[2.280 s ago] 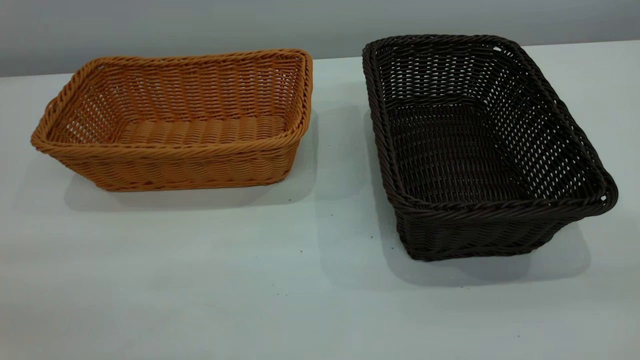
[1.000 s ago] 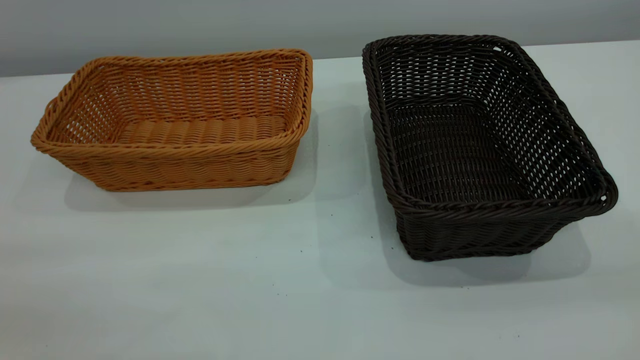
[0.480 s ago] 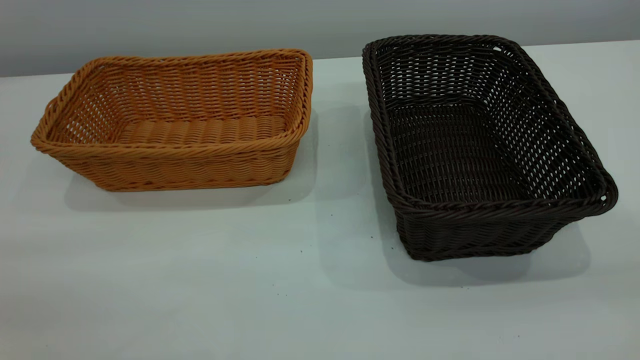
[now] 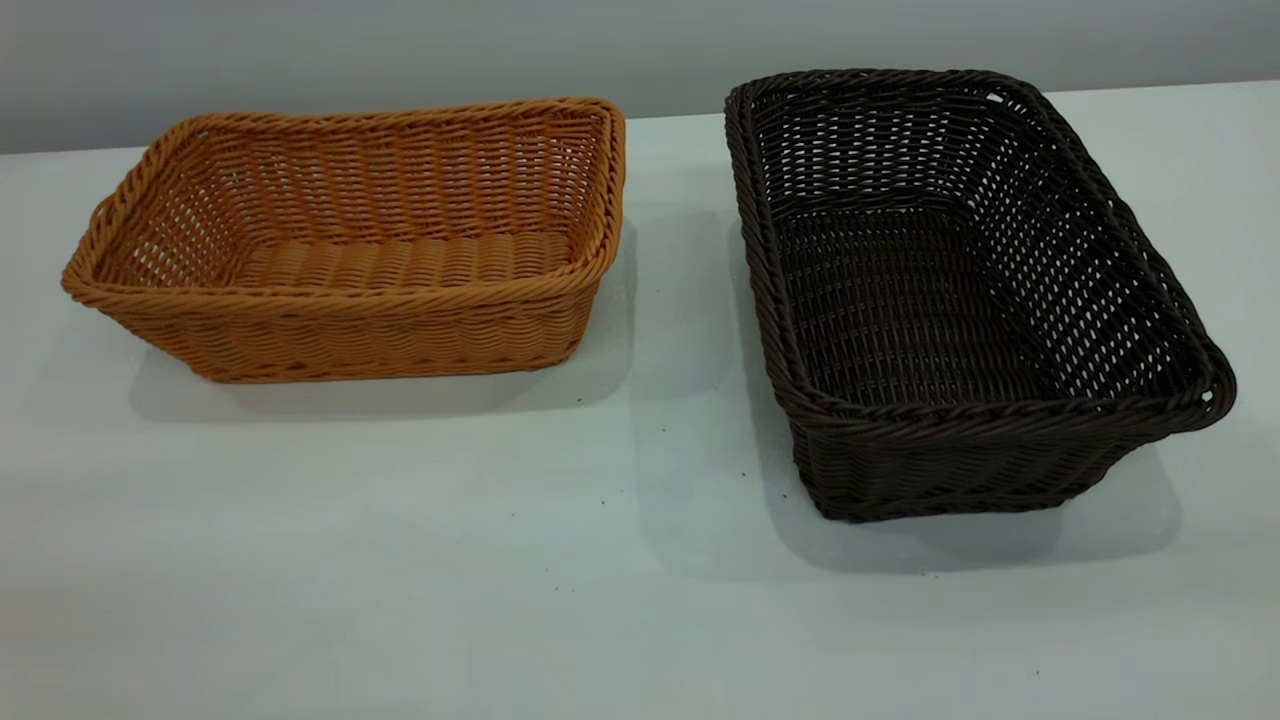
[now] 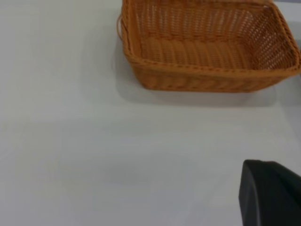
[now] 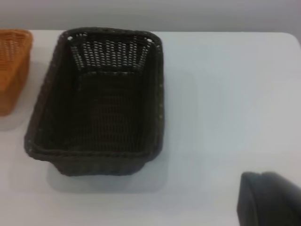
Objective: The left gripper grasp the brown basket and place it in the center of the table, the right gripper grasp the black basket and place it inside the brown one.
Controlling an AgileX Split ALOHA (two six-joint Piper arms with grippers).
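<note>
The brown basket, flaring woven wicker, sits on the table left of the black basket, apart from it. Only a black corner of each of the left gripper and right gripper shows.

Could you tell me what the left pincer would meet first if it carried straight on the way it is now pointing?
Probably the brown basket: the left wrist view looks across bare table toward its near long wall. Only a dark corner of the left pincer shows, so its exact line and depth are uncertain.
</note>
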